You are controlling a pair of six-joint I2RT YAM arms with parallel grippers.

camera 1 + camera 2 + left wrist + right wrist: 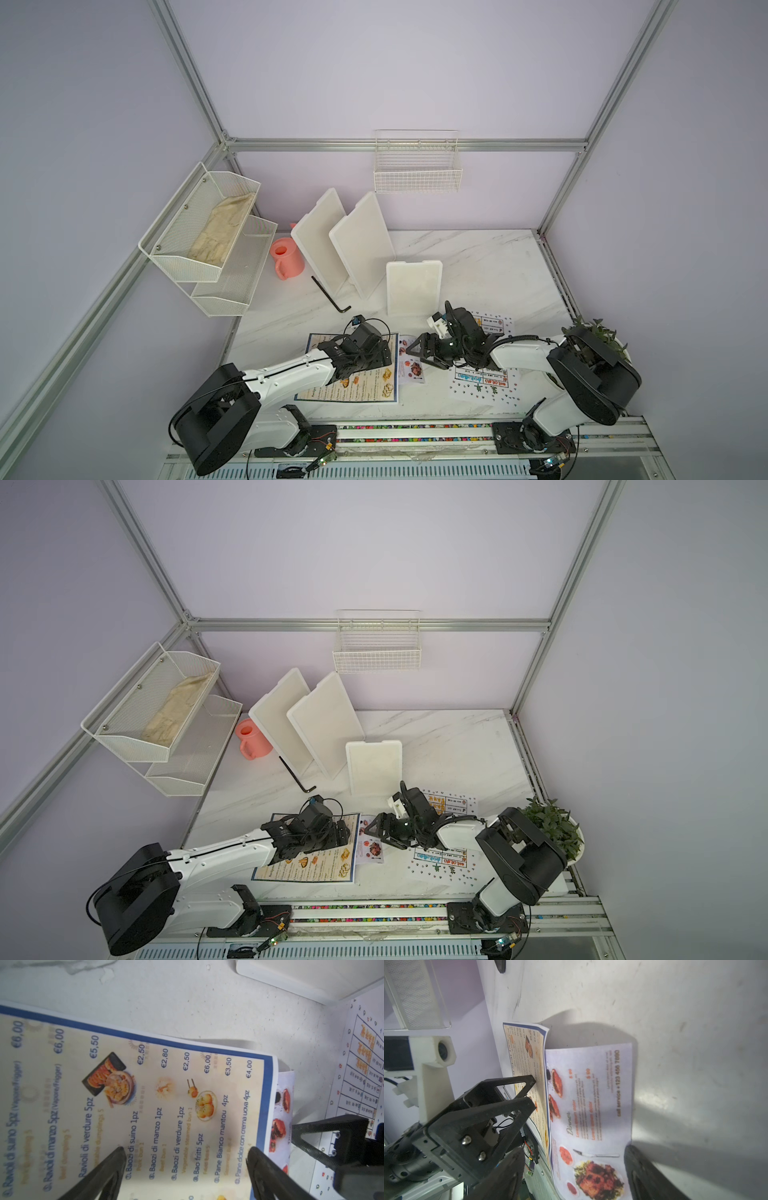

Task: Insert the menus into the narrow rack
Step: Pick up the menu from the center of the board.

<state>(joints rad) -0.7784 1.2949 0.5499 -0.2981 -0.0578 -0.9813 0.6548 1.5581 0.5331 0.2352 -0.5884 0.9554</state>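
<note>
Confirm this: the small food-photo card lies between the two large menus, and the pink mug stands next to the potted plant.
One slip. Both top views show the pink mug beside the leaning white boards, across the table from the potted plant. The rest holds: the small food-photo card lies between the blue-bordered menu and the dotted sheet.

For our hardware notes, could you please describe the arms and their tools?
White shells, bulky black joints and thin looping black cables on the left arm and right arm; the left tool and right tool are matte black, with hollow triangular fingers.
</note>
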